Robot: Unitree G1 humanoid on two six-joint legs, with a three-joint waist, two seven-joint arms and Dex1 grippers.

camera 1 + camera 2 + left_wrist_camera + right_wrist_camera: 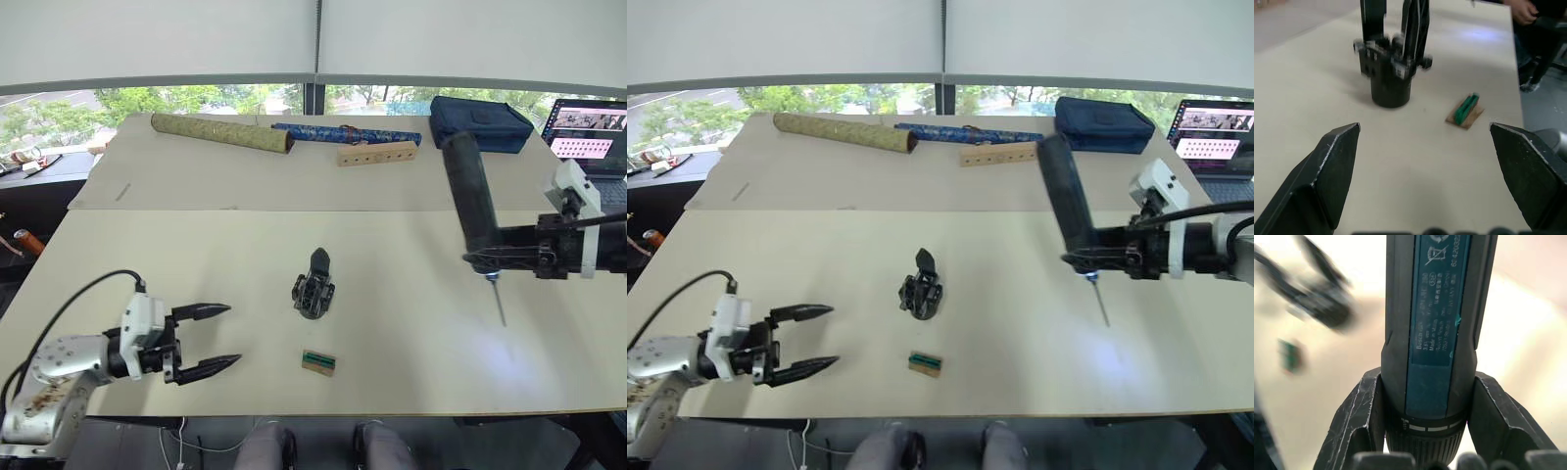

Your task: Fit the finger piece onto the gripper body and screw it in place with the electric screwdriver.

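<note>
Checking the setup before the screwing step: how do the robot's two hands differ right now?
The left hand, with black pointed fingers, is open and holds nothing; the right hand is shut on the thick dark cylindrical electric screwdriver. The left hand is low near the table's front edge; the right hand holds the screwdriver bit-down above the table. Both are apart from the chunky black gripper body.

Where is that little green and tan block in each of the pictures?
Left eye view: green block on the table, near edge, just in front of the gripper body.
Right eye view: same spot, in front of the body.
Left wrist view: between the open left gripper fingers, beside the body.
Right wrist view: blurred green patch.
Shared landmark: the gripper body.
</note>
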